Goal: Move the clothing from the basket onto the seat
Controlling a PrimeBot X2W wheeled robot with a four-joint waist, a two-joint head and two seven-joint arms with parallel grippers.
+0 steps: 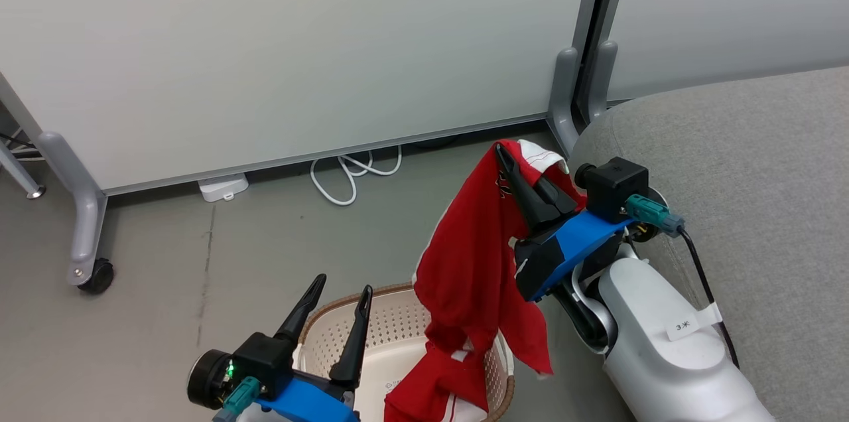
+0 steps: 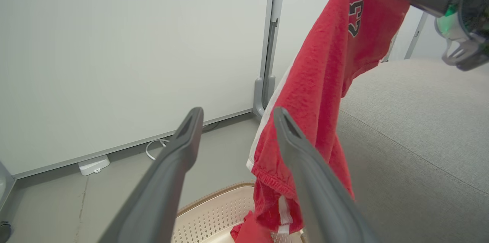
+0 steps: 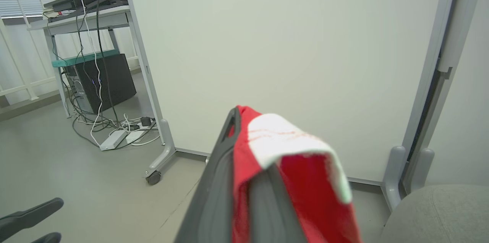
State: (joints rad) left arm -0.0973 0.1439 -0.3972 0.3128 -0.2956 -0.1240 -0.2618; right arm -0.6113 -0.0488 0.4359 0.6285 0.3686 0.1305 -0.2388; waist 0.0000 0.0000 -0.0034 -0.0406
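Clearly, the right tool (image 1: 518, 163) is clenched on the clothing (image 1: 471, 263). It pinches a red garment by its white-trimmed edge at the centre of the head view, just beside the rounded corner of the seat (image 1: 749, 163). The garment hangs from that grip down into the basket (image 1: 391, 322) at the bottom centre. There its lower end merges with more red fabric, possibly a second garment, though the folds do not let me tell. The basket's near half is cut off by the bottom edge and partly hidden behind the left tool (image 1: 343, 282), which stands released at the lower left, fingers spread and holding nothing. In the right wrist view the fabric drapes over one finger and hides most of it. The seat runs off the frame's right edge.
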